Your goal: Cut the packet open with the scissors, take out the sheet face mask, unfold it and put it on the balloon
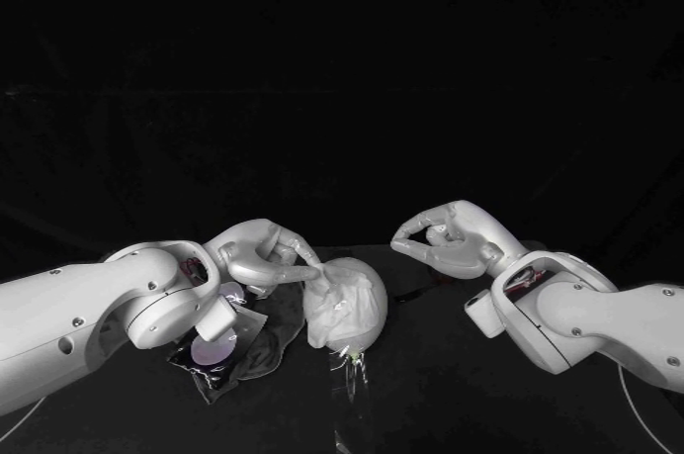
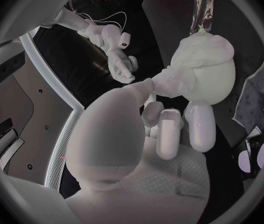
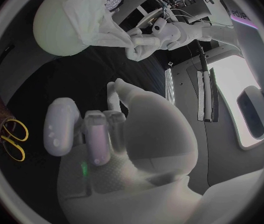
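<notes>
A pale balloon (image 1: 364, 296) stands at the table's middle with the white sheet face mask (image 1: 331, 311) draped over its left side. My left hand (image 1: 264, 256) pinches a pulled-out edge of the mask (image 2: 169, 79) between thumb and fingers, right beside the balloon (image 2: 209, 69). My right hand (image 1: 449, 238) hangs to the right of the balloon, apart from it, fingers curled in with nothing in them (image 3: 97, 132). The balloon (image 3: 57, 20) and mask (image 3: 94, 15) are ahead of it. The cut packet (image 1: 213, 350) lies under my left forearm. The yellow-handled scissors (image 3: 14, 137) sit in a brown holder.
A clear stand (image 1: 349, 375) sits below the balloon's knot. A dark grey cloth lies between the packet and the balloon.
</notes>
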